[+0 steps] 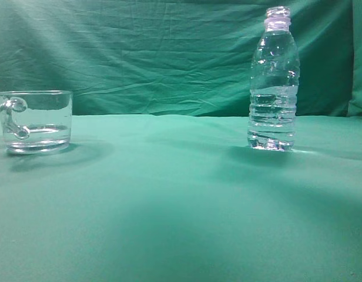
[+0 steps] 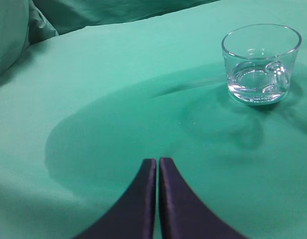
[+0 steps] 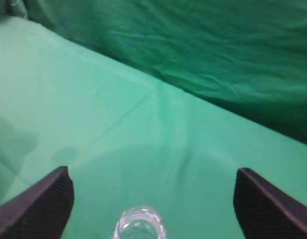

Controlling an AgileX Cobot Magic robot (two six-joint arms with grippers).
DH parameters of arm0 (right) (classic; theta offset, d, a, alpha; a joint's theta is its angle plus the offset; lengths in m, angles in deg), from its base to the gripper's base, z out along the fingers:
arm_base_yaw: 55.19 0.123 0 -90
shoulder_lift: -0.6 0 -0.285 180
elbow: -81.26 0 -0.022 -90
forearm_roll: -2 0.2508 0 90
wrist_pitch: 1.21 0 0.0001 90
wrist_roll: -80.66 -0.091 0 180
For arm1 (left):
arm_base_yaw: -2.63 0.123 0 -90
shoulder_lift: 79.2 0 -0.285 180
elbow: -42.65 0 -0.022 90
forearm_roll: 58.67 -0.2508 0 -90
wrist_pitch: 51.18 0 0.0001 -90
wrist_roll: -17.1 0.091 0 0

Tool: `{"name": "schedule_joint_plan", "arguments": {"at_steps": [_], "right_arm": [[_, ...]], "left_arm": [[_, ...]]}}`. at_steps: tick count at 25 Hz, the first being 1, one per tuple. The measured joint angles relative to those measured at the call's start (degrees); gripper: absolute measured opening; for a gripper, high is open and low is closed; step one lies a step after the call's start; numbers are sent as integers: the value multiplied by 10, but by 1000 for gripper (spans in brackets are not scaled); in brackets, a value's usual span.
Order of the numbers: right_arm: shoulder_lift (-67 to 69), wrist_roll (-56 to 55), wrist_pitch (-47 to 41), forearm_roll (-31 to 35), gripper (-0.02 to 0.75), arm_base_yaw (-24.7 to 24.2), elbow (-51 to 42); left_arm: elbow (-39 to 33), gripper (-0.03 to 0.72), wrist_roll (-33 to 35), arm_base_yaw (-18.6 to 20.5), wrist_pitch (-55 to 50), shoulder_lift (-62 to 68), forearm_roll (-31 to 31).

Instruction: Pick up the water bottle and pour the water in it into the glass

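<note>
The water bottle [image 1: 274, 82] stands upright and uncapped on the green cloth at the right of the exterior view. Water [image 1: 272, 117] fills its ribbed lower half. The glass [image 1: 35, 121], a short clear mug with a looped handle, stands at the far left and also shows in the left wrist view [image 2: 260, 63] at the upper right. My left gripper [image 2: 157, 162] is shut and empty, well short of the glass. My right gripper [image 3: 152, 181] is open wide above the bottle, whose open mouth [image 3: 139, 225] shows at the bottom edge between the fingers. Neither gripper shows in the exterior view.
A green cloth [image 1: 169, 200] covers the table, and a wrinkled green backdrop [image 1: 157, 53] hangs behind it. Nothing else stands between the glass and the bottle.
</note>
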Motion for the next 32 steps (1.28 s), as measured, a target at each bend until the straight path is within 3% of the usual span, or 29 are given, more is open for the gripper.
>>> {"name": "schedule_joint_plan", "arguments": {"at_steps": [1,4,9,12,22,32], "right_arm": [[-20,0,-9,0,594,0,0],[-78,-13,-47,0,440,0,0],[-181,-68,-106,0,122,0,-2],[-244,-94,-115,1,0,0,-5],[-433,-133,-114,1,0,0,-52],[-530,-148,-128,1,0,0,-62]], "left_arm": [[0,0,0,0,0,0,0],[0,0,0,0,0,0,0],[0,0,0,0,0,0,0],[0,0,0,0,0,0,0],[0,0,0,0,0,0,0],[0,0,0,0,0,0,0]]}}
